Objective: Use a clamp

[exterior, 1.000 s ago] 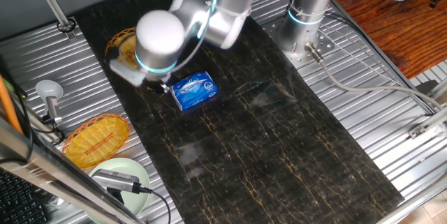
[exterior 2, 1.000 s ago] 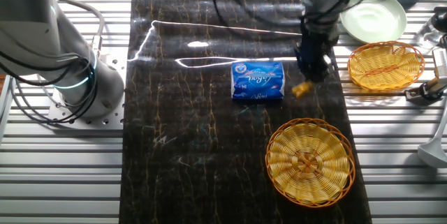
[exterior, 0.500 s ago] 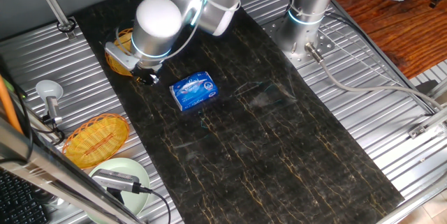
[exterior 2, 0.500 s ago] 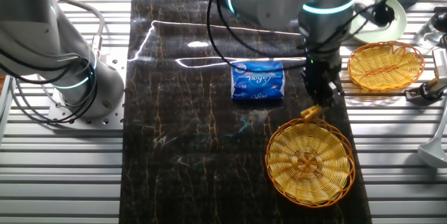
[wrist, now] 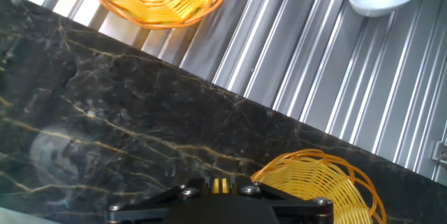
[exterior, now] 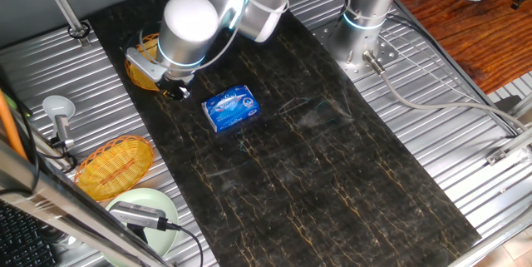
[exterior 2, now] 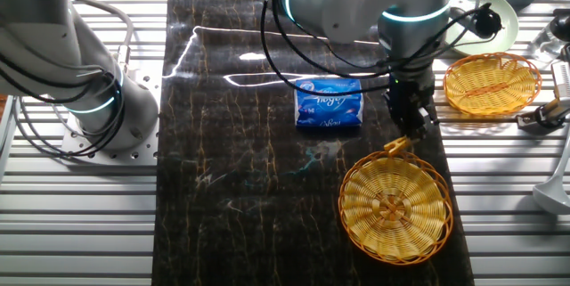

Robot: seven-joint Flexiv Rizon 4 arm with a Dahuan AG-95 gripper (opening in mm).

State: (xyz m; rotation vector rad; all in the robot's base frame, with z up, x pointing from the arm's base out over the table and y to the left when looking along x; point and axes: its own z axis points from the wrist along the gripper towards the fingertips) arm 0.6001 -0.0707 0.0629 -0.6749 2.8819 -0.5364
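Step in hand, as I judge it: carrying the clamp. In the other fixed view the clamp (exterior 2: 395, 146) hangs at the tip of the hand (exterior 2: 411, 124), at the rim of the near basket (exterior 2: 394, 204), roughly at its 12 o'clock. The hand looks closed on it, holding its upper end, with the clamp's legs pointing down toward the rim. From that view you cannot tell whether the clamp touches the wicker or hangs just above it.

In the hand view a yellow sliver (wrist: 220, 185) shows between the dark fingertips at the bottom edge, which fits a pinched clamp. The fingertips themselves are in frame.

In the one fixed view the arm hides the clamp; only the hand's dark tip (exterior: 174, 92) shows beside the basket.

Next move, a judgement: the clamp has to end up gripping something. The basket rim directly below is the likeliest target; the packet (exterior 2: 329, 103) lies at about 10 o'clock from the hand. You need the legs astride the edge before release.

Writing: the packet carries a white script logo on blue, too small to read. No other legible labels.
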